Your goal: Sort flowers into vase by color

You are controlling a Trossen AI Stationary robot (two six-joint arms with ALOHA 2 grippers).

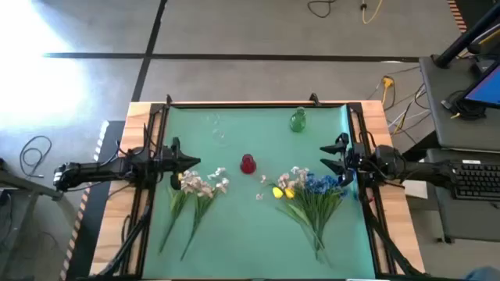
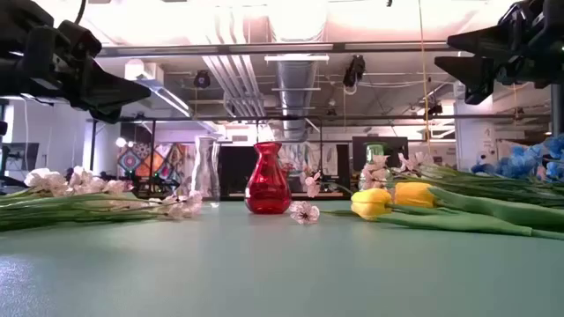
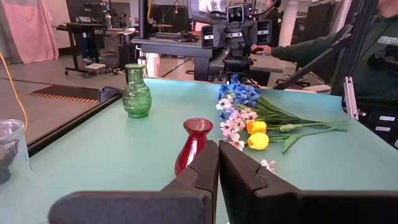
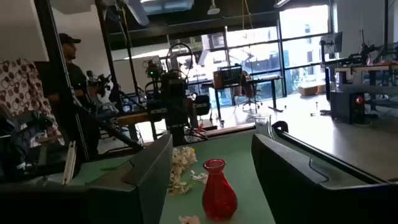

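**Three vases, two flower heaps, both end effectors empty**

From the low view, going near to far: a bare stretch of the green table point(image 1: 258, 242) comes first. Next lie the flowers, in two heaps. On the left, the white sprays point(image 1: 199, 184) lie with stems pointing to the near edge; about three stems can be made out from above, though the blossoms run together and an exact count is not possible. On the right lies a mixed bunch: two yellow tulips point(image 2: 381, 201), a cluster of blue flowers point(image 1: 320, 184) whose number cannot be told, and pink blossoms point(image 3: 236, 119) beside them. One loose blossom point(image 2: 304, 212) lies alone near the red vase.

There are three vases. The red vase point(image 2: 267, 179) stands upright between the two heaps. Farther back stands the clear vase point(image 2: 204, 169), faint from above and cut off at the picture's edge in the left wrist view. The green vase point(image 1: 298, 120) stands near the far edge, largely hidden behind blossoms in the low view.

The left end effector point(image 1: 181, 165) hovers above the white sprays, fingers pressed together, holding nothing. The right end effector point(image 1: 334, 156) hovers above the blue flowers, fingers half open, empty.

No flower is in a vase.
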